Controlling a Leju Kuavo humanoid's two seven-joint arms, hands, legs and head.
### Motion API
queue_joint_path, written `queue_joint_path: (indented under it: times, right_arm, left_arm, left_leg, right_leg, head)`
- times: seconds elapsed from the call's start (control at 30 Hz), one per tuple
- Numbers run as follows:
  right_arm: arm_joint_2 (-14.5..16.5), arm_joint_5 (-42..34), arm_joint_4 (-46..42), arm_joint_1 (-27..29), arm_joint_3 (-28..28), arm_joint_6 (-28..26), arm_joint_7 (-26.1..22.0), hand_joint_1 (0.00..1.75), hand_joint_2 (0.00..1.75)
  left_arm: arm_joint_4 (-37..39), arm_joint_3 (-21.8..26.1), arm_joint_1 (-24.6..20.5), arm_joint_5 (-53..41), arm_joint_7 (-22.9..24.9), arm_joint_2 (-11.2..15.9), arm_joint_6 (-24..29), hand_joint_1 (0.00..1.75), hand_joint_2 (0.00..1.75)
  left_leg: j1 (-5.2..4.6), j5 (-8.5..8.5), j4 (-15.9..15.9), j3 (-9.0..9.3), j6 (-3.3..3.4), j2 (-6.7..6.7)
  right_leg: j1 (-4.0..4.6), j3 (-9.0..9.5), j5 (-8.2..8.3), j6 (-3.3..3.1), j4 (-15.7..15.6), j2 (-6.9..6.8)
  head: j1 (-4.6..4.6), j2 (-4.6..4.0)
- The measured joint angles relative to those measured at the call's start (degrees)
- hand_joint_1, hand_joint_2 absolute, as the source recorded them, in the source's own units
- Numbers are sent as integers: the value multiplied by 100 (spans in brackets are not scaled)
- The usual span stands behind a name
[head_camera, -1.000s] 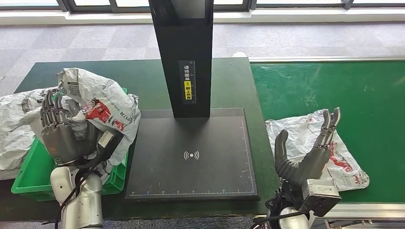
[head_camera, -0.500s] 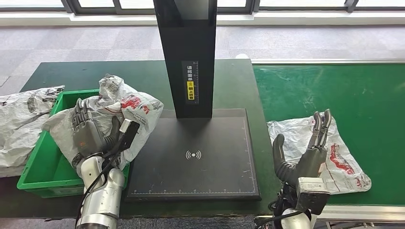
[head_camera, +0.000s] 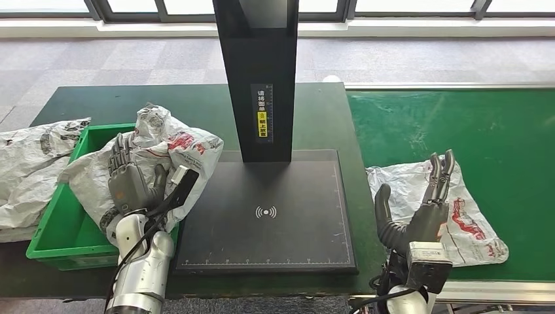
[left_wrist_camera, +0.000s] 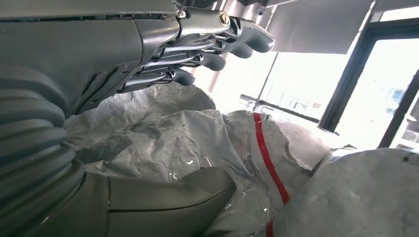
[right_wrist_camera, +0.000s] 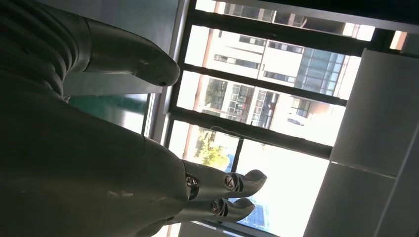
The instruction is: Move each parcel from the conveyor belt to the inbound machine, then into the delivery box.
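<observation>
The left hand (head_camera: 134,190) was open and empty over a crumpled grey-white poly-mailer parcel (head_camera: 167,154), thumb and fingers spread apart, as the left wrist view confirmed with the bag (left_wrist_camera: 197,143) beyond them. That released parcel hung over the near right corner of the green delivery box (head_camera: 55,229), part of it overlapping the left edge of the inbound machine's black scan plate (head_camera: 262,235). So the box lay just to the hand's left and below, the plate just to its right.

The right hand (head_camera: 419,203) stood open and empty, fingers raised, above a second parcel (head_camera: 451,209) lying flat on the green conveyor belt (head_camera: 458,124). This bag's long axis ran diagonally, from the plate side towards the near right. The right hand was plainly the nearer one for it.

Another grey mailer (head_camera: 29,163) lay on the worktop (head_camera: 190,104) beyond the box's left side.

The machine's black column (head_camera: 258,65) carried a vertical label of Chinese characters with a yellow patch, too small to read; the plate showed a wireless-signal symbol. Red printing on the parcels was illegible.
</observation>
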Motion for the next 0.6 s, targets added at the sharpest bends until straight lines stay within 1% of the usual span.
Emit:
queue_joint_path:
  times: [0.07,0.1,0.2,0.3,0.47,0.53,0.6]
  right_arm:
    - [14,5,1,1,-18,1,0,0,175]
    - [22,8,1,0,-28,1,0,0,175]
    - [41,9,8,-2,-53,1,1,0,175]
    - [50,2,39,-9,-53,-2,1,0,175]
    - [60,-55,135,-62,-53,-42,0,0,175]
    - [60,-80,178,-86,-53,-57,0,0,175]
    - [61,-98,214,-109,-53,-77,0,0,175]
  left_arm:
    - [-188,5,91,194,-246,-28,0,0,175]
    - [-341,20,161,397,-463,-46,1,0,175]
    - [-1073,167,374,1378,-1406,-102,5,0,175]
    - [-1766,401,477,2256,-2094,-115,9,0,175]
    - [-2395,960,582,3617,-3451,-114,8,0,175]
    - [-2576,1160,612,3956,-3656,-115,7,0,175]
    - [-2745,1253,633,4115,-3665,-115,5,0,175]
  left_leg:
    - [0,0,0,-6,-3,15]
    - [0,-1,0,-9,-4,21]
    - [1,-5,0,-26,-10,39]
    - [3,-13,-1,-38,-19,42]
    - [10,-19,-2,-44,-29,45]
    - [11,-20,-2,-46,-30,47]
    - [12,-21,-2,-49,-30,46]
  right_leg:
    - [0,-9,6,-2,1,15]
    - [1,-14,6,-3,2,22]
    - [7,-40,9,-7,3,43]
    - [14,-54,7,-14,3,46]
    - [23,-65,-2,-28,3,46]
    - [25,-68,-4,-30,4,47]
    - [25,-69,-5,-31,4,46]
  head:
    - [0,0]
    - [-1,0]
    - [-1,0]
    - [0,0]
    - [-1,0]
    - [-1,0]
    - [0,0]
